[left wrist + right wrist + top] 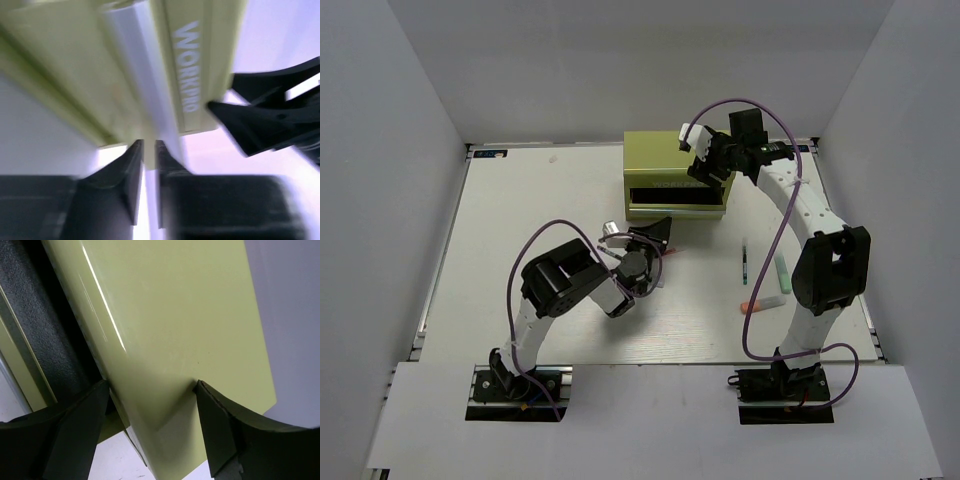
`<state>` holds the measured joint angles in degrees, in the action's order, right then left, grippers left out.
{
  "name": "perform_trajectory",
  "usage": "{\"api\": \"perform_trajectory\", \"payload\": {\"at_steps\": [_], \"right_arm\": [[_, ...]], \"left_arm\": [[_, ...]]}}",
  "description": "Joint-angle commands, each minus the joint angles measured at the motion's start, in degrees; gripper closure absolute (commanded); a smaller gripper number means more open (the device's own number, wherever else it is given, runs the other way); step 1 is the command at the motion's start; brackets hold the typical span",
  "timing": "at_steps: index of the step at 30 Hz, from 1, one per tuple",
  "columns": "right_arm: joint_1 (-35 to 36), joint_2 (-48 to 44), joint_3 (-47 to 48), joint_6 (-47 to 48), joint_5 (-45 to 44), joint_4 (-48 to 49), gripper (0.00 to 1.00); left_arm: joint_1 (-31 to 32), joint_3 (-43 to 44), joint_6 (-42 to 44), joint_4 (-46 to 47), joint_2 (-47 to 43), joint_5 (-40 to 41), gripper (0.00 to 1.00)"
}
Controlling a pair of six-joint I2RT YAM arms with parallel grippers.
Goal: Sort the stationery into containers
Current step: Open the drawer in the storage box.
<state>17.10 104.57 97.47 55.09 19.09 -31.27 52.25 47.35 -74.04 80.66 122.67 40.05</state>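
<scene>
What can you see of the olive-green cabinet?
The olive-green cabinet is a glossy, metal-looking box upright at the table's far edge. One drawer is pulled partly out, showing a dark lining; white WORKPRO lettering marks its front. The left hand is just in front of the drawer's lip; the open right hand straddles the top's right corner.

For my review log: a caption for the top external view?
Right gripper open at the top right of the olive-green cabinet, left gripper at its front; pens lie on the table.

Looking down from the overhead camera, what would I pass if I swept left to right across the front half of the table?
left arm → left gripper → dark pen → pale green marker → right arm
</scene>
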Motion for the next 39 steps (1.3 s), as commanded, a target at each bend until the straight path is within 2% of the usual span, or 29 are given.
{"api": "perform_trajectory", "payload": {"at_steps": [1,3,4,6,12,15,18,19,21,24,25,27,29,30,32,33,34,35,36,37,39], "right_arm": [[-0.67,1.86,-2.90,-2.71,-2.75,-5.03,0.24],[-1.02,1.51,-2.90,-2.80,-1.96,-5.21,0.16],[-0.93,0.81,-2.90,-2.97,-1.69,-5.38,0.12],[-1.02,-0.24,-3.68,-2.97,-0.90,-5.82,0.10],[-1.37,-6.22,-8.52,-2.27,0.51,-5.91,0.10],[-1.37,-10.61,-12.46,-0.96,1.30,-7.66,0.10],[-1.55,-15.97,-18.08,0.89,2.96,-7.93,0.10],[-1.98,-18.42,-20.45,1.24,3.58,-7.93,0.10],[-2.33,-23.25,-23.88,4.22,6.99,-8.63,0.10],[-2.78,-29.75,-32.91,9.84,14.55,-10.30,0.10],[-2.86,-31.26,-34.61,14.21,15.96,-10.57,0.10],[-2.69,-35.92,-39.26,16.88,20.88,-10.92,0.10],[-2.51,-37.50,-42.36,20.93,21.86,-12.06,0.15],[-2.60,-37.34,-43.49,21.81,21.86,-13.37,0.17],[-2.78,-36.29,-43.68,22.95,20.64,-14.87,0.28],[-2.69,-35.24,-43.42,23.83,19.07,-18.70,0.35],[-2.95,-34.01,-42.37,24.79,18.70,-20.40,0.43],[-2.78,-33.22,-41.93,26.46,18.18,-22.07,0.67],[-2.78,-31.82,-41.66,26.65,17.74,-24.95,0.78],[-2.95,-30.67,-41.23,26.56,16.25,-26.38,0.83],[-3.48,-30.31,-40.78,24.72,14.67,-26.74,0.74]], "left_arm": [[-0.31,-2.18,1.71,9.69,-2.78,1.09,0.63],[-1.01,-2.79,1.71,8.04,-4.01,-0.67,0.49],[-1.01,-3.31,1.71,7.15,-4.72,-0.68,0.37],[-1.01,-3.85,1.71,5.13,-6.73,-1.82,0.30],[-0.49,-9.99,3.02,6.17,-11.48,-7.26,0.29],[-0.48,-14.73,3.64,3.73,-17.27,-14.18,0.27],[0.05,-19.39,3.64,-5.40,-25.71,-19.98,0.27],[0.05,-21.06,3.64,-12.48,-28.16,-21.41,0.27],[0.05,-22.30,5.91,-20.85,-36.60,-23.26,0.27],[-1.09,-21.35,10.31,-42.62,-45.21,-24.58,0.26],[-1.10,-18.73,11.71,-54.79,-50.03,-24.58,0.24],[-1.10,-14.69,14.54,-65.67,-54.01,-21.52,0.18],[-1.10,-11.95,14.54,-79.52,-58.06,-19.15,0.16],[-1.10,-10.02,15.15,-82.39,-59.12,-19.14,0.16],[-1.62,-8.60,15.15,-89.67,-61.92,-18.61,0.16],[-1.62,-8.07,14.37,-91.80,-62.72,-18.61,0.16],[-1.62,-7.37,14.36,-93.74,-63.34,-18.61,0.19],[-1.62,-7.36,13.32,-97.59,-63.95,-18.09,0.21],[-1.62,-7.36,11.74,-99.02,-64.48,-18.08,0.28],[-1.62,-7.36,11.73,-100.16,-65.53,-18.08,0.31],[-1.62,-7.36,10.06,-103.06,-66.41,-19.31,0.40]]}}
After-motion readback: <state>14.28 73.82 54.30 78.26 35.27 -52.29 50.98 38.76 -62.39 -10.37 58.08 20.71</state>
